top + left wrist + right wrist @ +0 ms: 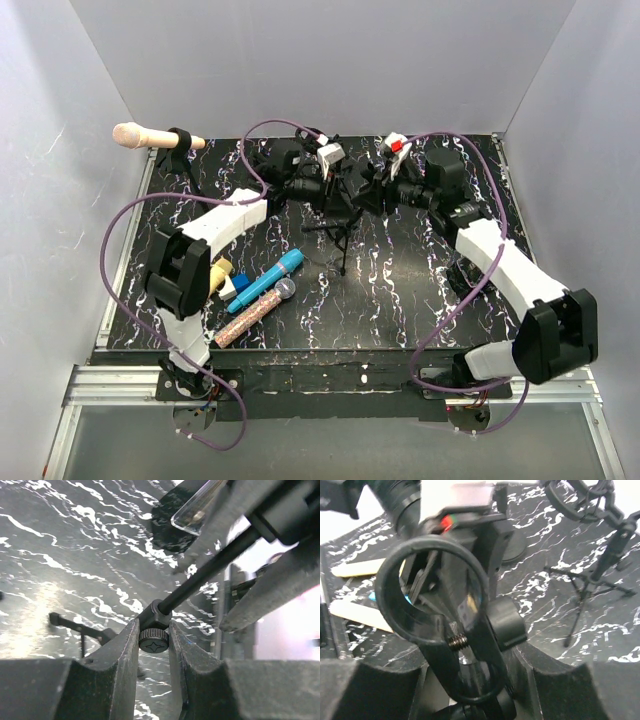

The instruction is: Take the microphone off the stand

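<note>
- White panel walls close around a black bench veined with white.
- At the lower middle of the left wrist view, the left fingers are drawn in on a small black knurled knob. They pinch it from both sides.
- From the joint behind that knob a thin black rod runs to the upper right of the view.
- The right fingers stand partway apart on either side of the stem of a black ring-shaped clip. I cannot tell whether their pads press on it.
- The ring fills the left middle of the right wrist view, and a small threaded screw shows at its base.
- In the top view both arms meet at the upper middle of the frame, over a small black tripod stand on the bench.
- The beige microphone sits at the upper left of the top view, lying level in a black holder on a second stand. It is by the bench's far left corner, well apart from both sets of fingers.
- Left of centre in the top view, a bright blue cylinder and a pink glitter microphone with a silver mesh head lie loose on the bench, just beside each other.
- Purple cables loop off both arms.
</note>
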{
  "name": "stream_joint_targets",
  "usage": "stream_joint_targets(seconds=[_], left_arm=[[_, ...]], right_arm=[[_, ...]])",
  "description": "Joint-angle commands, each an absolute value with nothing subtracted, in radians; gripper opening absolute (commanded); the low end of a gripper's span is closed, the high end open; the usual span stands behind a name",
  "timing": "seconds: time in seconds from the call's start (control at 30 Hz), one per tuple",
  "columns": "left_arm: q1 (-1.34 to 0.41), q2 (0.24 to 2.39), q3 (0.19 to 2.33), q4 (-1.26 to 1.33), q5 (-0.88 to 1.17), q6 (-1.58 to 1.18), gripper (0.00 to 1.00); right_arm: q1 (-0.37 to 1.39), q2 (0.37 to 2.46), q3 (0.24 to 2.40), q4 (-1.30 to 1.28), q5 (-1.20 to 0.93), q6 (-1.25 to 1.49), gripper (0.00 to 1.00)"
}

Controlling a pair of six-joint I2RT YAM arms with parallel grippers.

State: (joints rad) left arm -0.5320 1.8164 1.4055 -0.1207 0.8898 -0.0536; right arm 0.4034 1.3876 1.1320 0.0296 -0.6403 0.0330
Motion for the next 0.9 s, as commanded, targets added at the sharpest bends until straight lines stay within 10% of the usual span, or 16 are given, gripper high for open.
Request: stream_joint_targets(seconds=[0.0, 0.13, 0.27, 0.87], left_arm=[[-0.463, 1.903, 1.557, -0.091, 1.053, -0.369, 0.0], [-0.457, 1.928, 1.585, -0.095, 1.072, -0.371, 0.05], [-0.456, 1.879, 1.582, -0.185, 0.985, -0.292, 0.69], [-0.572, 1.445, 1.07, -0.08, 0.709, 0.699, 0.63]], right_arm=[[0.451, 1.304, 1.057, 0.048, -0.759, -0.092, 0.01], [0.449, 1.318, 1.054, 0.074, -0.73, -0.013, 0.01], [0.425, 1.357, 1.081, 0.119, -0.75, 0.141, 0.01], [0.371, 1.537, 1.264, 0.031, -0.755, 0.33, 0.01]])
